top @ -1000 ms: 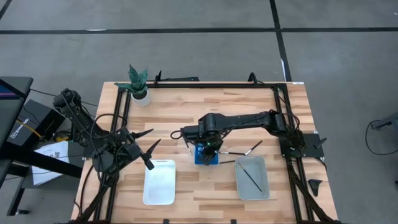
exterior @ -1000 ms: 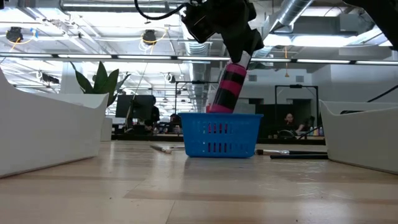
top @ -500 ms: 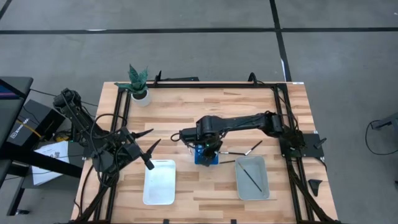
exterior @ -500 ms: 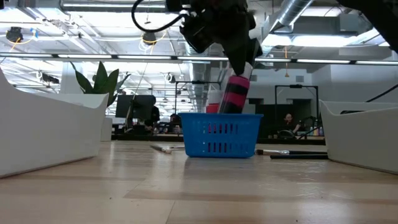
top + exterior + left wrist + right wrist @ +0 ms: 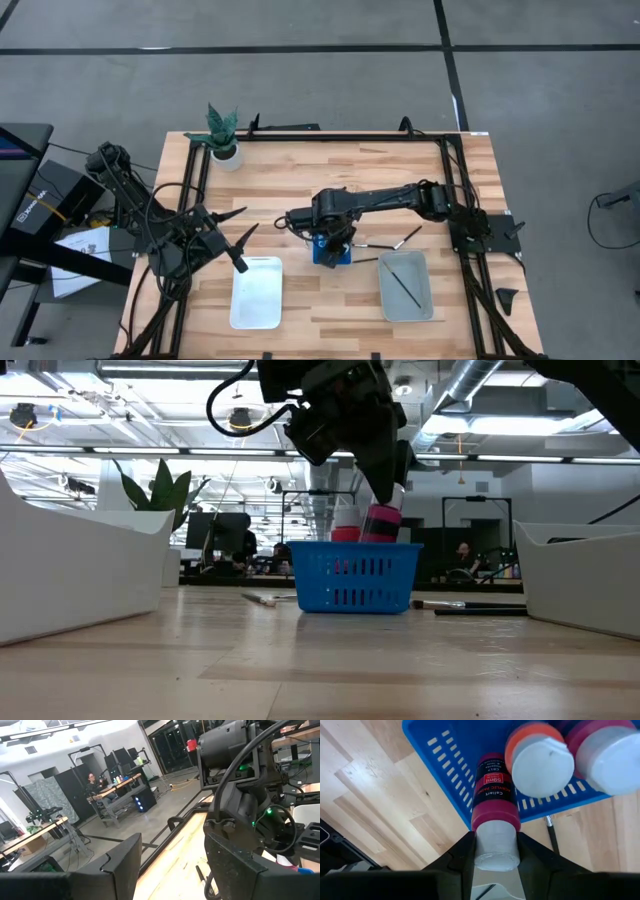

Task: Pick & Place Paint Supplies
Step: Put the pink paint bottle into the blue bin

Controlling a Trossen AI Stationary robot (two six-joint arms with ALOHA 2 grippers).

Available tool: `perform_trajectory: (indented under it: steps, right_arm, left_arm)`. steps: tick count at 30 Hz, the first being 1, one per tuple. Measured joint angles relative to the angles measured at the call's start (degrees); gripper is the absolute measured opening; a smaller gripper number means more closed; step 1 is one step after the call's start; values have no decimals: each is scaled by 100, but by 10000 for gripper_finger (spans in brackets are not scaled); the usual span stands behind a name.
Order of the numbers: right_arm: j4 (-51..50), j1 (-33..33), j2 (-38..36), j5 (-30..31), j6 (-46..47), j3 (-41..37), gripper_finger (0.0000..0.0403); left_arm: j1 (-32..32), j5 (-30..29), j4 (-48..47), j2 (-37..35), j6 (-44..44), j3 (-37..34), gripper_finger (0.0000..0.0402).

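The right pincer (image 5: 492, 852) pinches a bottle (image 5: 493, 805) by its cap, lowering it into the blue rack (image 5: 357, 576) beside two others, while brushes (image 5: 404, 238) lie on the counter (image 5: 300, 190); the left pincer (image 5: 238, 247) waits spread.

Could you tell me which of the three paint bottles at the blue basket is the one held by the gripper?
The magenta bottle with the black label; the right gripper clamps its white cap. The other two bottles stand free in the basket.

Right hand (image 5: 494, 857) grips paint bottle (image 5: 495, 800) over blue rack (image 5: 450, 757).
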Motion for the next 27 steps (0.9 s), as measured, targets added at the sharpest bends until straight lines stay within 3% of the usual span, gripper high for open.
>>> perform_trajectory:
  steps: [12,20,27]
  right_arm:
    - [130,-37,0,-7,0,0,111]
    - [124,-19,0,-4,46,0,171]
    - [111,-21,-3,-61,43,3,163]
  left_arm:
    - [-1,-1,-2,0,0,0,209]
    - [-2,-2,-1,0,0,0,209]
    - [-2,-1,-2,0,0,0,209]
